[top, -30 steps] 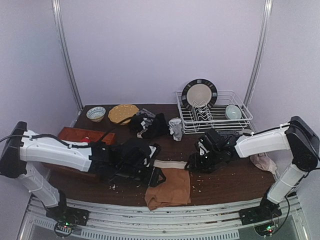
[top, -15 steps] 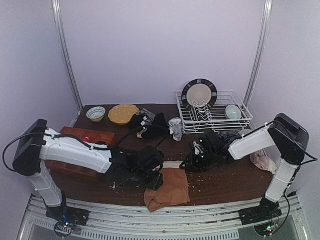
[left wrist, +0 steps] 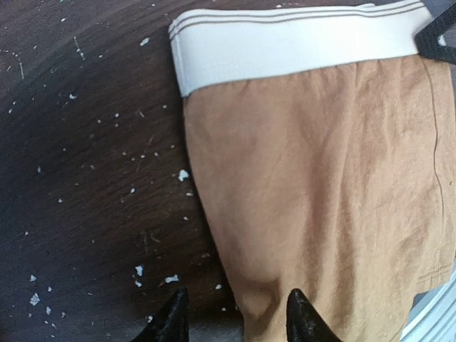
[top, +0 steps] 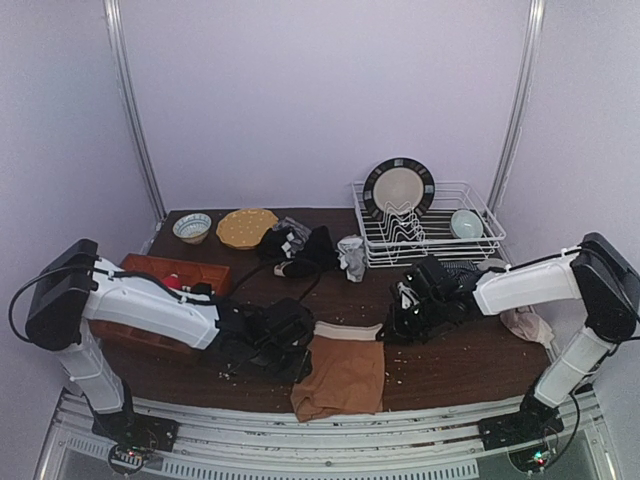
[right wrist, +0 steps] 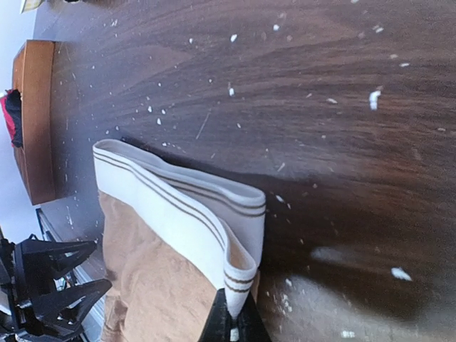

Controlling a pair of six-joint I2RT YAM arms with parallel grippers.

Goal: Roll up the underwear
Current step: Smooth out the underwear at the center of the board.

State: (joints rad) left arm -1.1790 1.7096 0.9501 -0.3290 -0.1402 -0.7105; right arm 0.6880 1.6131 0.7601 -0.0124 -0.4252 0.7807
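Note:
The tan-brown underwear (top: 345, 375) lies flat near the table's front edge, its white waistband (top: 348, 331) towards the back. My right gripper (top: 393, 328) (right wrist: 231, 322) is shut on the waistband's right corner (right wrist: 246, 274) and holds it lifted off the table. My left gripper (top: 300, 362) (left wrist: 235, 324) is open, low over the table. Its fingertips (left wrist: 173, 319) straddle the left edge of the tan cloth (left wrist: 320, 199), where a small fold sits between them. Black underwear (top: 300, 250) and a light grey piece (top: 352, 257) lie at the back.
A white wire dish rack (top: 475, 237) with a plate (top: 398, 188) and a bowl (top: 465, 223) stands back right. A yellow plate (top: 246, 227) and a patterned bowl (top: 192, 227) sit back left, a red-brown tray (top: 150, 270) at left. A pink cloth (top: 525, 325) lies right. Crumbs dot the wood.
My right gripper has shut on the waistband corner and drawn it slightly right and up. The left gripper has slid to the cloth's left edge, its jaws narrower than before.

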